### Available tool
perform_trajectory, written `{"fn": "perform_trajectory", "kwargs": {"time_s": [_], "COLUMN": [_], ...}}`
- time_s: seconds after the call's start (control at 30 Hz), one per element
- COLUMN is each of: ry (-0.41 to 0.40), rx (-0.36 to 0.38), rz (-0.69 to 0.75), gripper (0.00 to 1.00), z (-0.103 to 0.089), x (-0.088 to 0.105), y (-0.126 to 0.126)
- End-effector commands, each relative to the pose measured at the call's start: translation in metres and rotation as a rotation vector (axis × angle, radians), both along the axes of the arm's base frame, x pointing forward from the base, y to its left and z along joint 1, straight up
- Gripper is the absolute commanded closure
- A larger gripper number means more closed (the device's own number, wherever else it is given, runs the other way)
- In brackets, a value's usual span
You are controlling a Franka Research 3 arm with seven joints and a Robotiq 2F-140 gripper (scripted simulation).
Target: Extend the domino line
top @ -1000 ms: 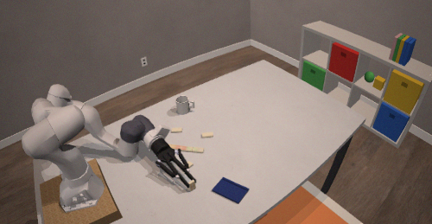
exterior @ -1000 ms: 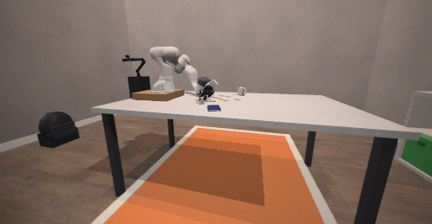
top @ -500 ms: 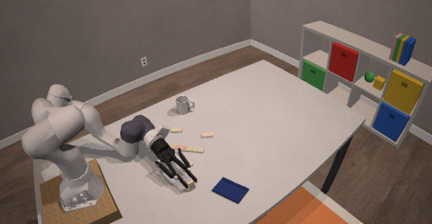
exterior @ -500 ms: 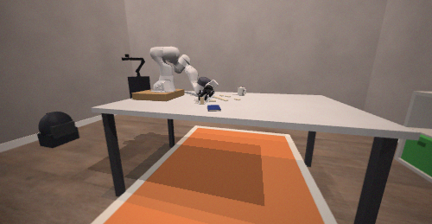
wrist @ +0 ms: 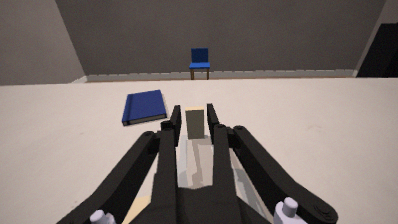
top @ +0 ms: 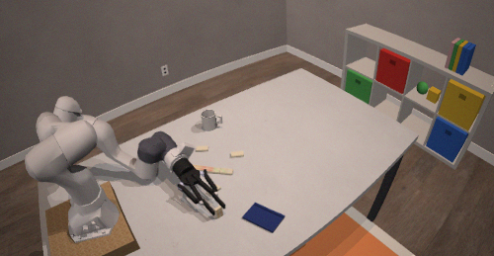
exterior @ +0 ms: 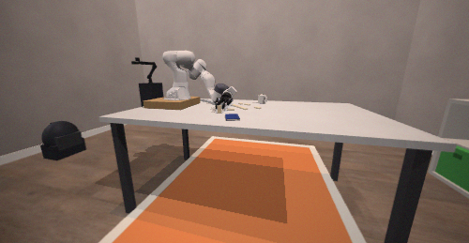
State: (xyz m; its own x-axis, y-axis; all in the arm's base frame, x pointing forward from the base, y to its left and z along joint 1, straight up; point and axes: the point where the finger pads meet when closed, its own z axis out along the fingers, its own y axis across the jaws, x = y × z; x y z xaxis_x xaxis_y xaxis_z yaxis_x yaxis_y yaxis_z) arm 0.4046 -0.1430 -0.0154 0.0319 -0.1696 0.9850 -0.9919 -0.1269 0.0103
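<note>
A domino (top: pixel 218 212) (exterior: pixel 219 110) (wrist: pixel 195 124) stands upright on the table, its dark greyish side toward the wrist camera; no pips can be made out. My gripper (top: pixel 218 209) (wrist: pixel 194 112) is open around it, low and tilted, with a narrow gap between each fingertip and the domino. The line of dominoes (top: pixel 224 171) lies face up behind the hand, its near-arm part hidden by the hand. Two pale dominoes lie apart beyond the line, one on the left (top: pixel 202 148) and one on the right (top: pixel 237 154). Another domino (top: pixel 217 188) is partly hidden by the fingers.
A dark blue book (top: pixel 263 217) (exterior: pixel 232 117) (wrist: pixel 145 107) lies to the right of the standing domino in the top view. A grey mug (top: pixel 208 120) (exterior: pixel 262 99) stands beyond the dominoes. The arm's wooden base (exterior: pixel 172 102) is on the table.
</note>
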Motion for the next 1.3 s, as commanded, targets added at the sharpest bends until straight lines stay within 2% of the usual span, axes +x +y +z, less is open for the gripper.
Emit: {"fn": "perform_trajectory", "kwargs": {"time_s": [0.0,0.3,0.57,0.97,1.27], "ry": [-0.003,-0.003,-0.003,-0.003,-0.003], "rx": [0.001,0.001,0.001,0.001,0.001], "rz": [-0.004,-0.004,-0.004,-0.004,-0.004], "gripper": [0.67,0.67,0.67,0.67,0.67], "z": [-0.001,0.0,0.009,0.043,0.049], "x": [-0.001,-0.001,-0.002,-0.007,-0.008], "y": [-0.001,0.0,0.011,0.051,0.058]}}
